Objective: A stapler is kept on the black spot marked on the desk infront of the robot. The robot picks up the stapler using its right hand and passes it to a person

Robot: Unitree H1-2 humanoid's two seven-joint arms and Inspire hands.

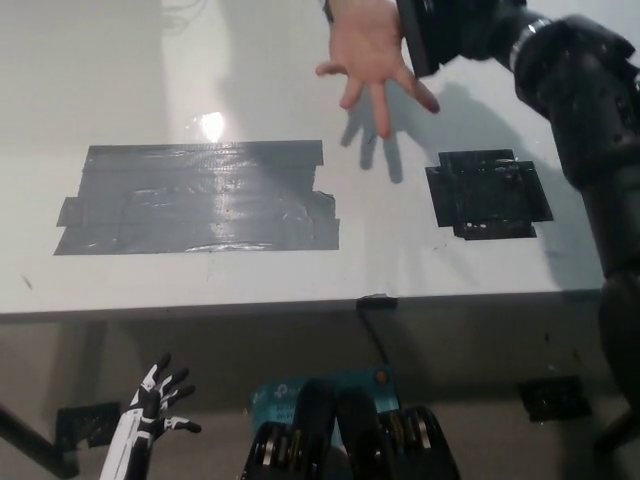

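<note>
Black right hand [455, 35] reaches the person's open palm [368, 45], the stapler [418, 40] apparently clamped in its fingers though half hidden, so letting go before the person closes could drop it; white left hand [160, 395] hangs spread below the desk [250, 270].

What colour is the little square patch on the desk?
Black. The square patch shows best in the head view, bare on the white desk.

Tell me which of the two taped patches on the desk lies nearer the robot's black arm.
The small, squarish black patch, on the desk's right side. It sits directly beside the black right arm. The other, the wide grey patch, lies far off to the left.
</note>
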